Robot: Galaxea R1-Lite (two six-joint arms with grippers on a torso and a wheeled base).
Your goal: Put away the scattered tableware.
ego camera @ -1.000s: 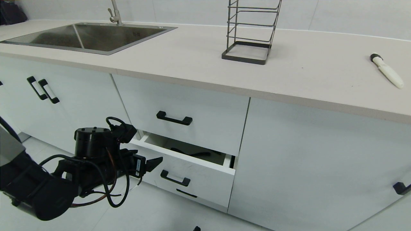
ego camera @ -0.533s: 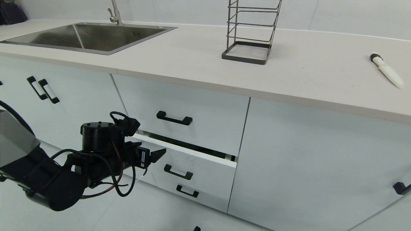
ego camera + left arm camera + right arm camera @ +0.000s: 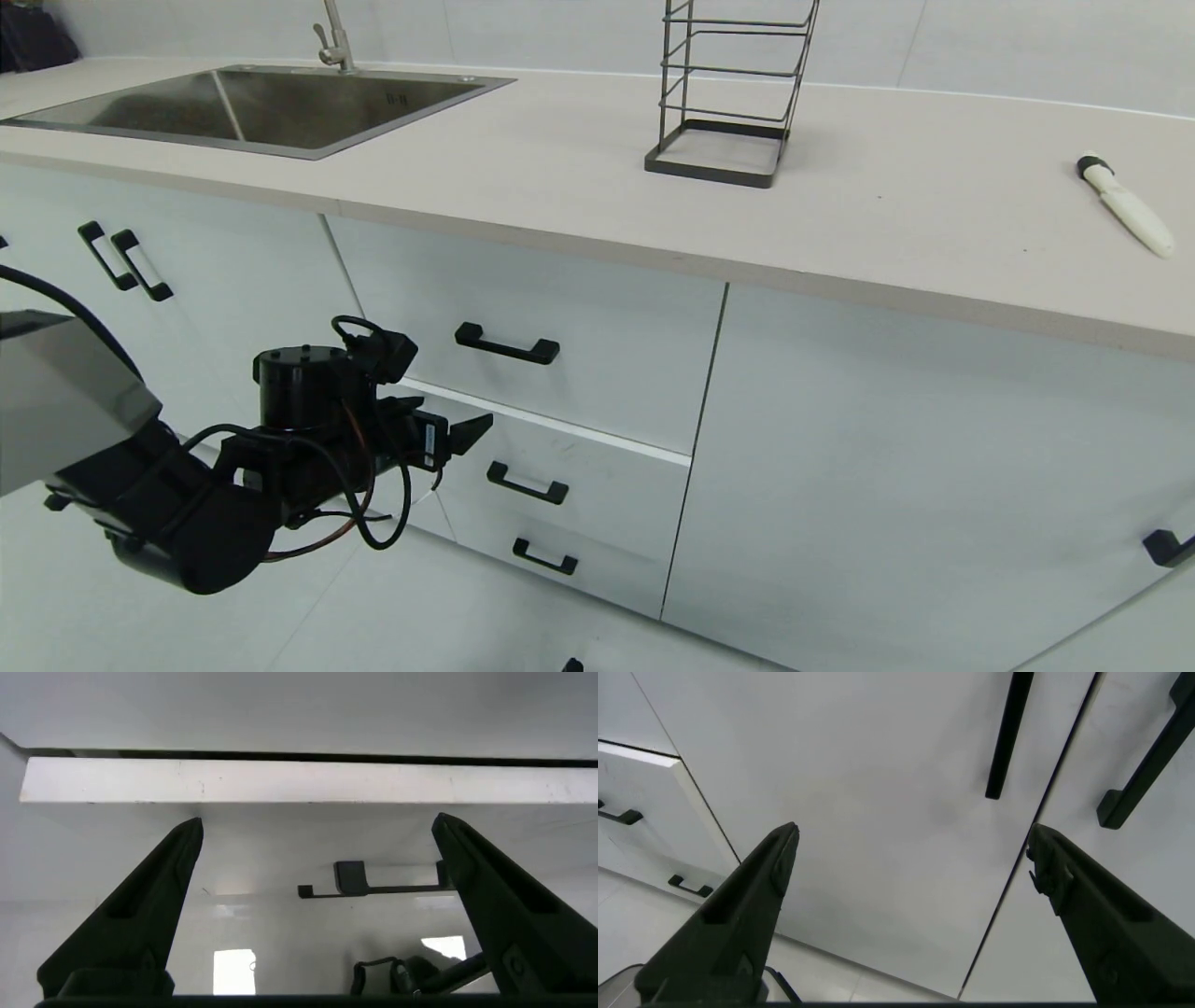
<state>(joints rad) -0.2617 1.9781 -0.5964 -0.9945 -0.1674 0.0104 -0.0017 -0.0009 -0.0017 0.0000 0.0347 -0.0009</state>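
Sink first, far left: a rectangular stainless steel sink point(image 3: 252, 107) sunk into the pale beige countertop point(image 3: 560, 187), with a curved metal tap point(image 3: 334, 37) behind it. Down below, the left gripper point(image 3: 459, 435) hangs low in front of the white cabinet run. Its black fingers point(image 3: 140, 915) are spread wide with nothing between them, and the left wrist view makes that plain. The tips point straight at the white middle drawer point(image 3: 597, 467), just under its top edge; whether they touch the front, I cannot tell. That drawer sits pushed in, near enough level with the white top drawer point(image 3: 560, 308) above it, and its black bar handle point(image 3: 527, 483) is just to the right of the fingertips.

Along to the centre now: a dark wire rack point(image 3: 733, 93) with a square base stands upright towards the back of the countertop. Then, far right, the tableware itself: a slim utensil with a cream handle and a black end point(image 3: 1125, 205) lies flat on the countertop, well apart from the rack, black end towards the wall.

And the right gripper point(image 3: 910, 849): it faces plain white cabinet doors point(image 3: 878, 812) with long black handles point(image 3: 1008, 728), its fingers point(image 3: 738, 905) wide apart too, holding nothing.
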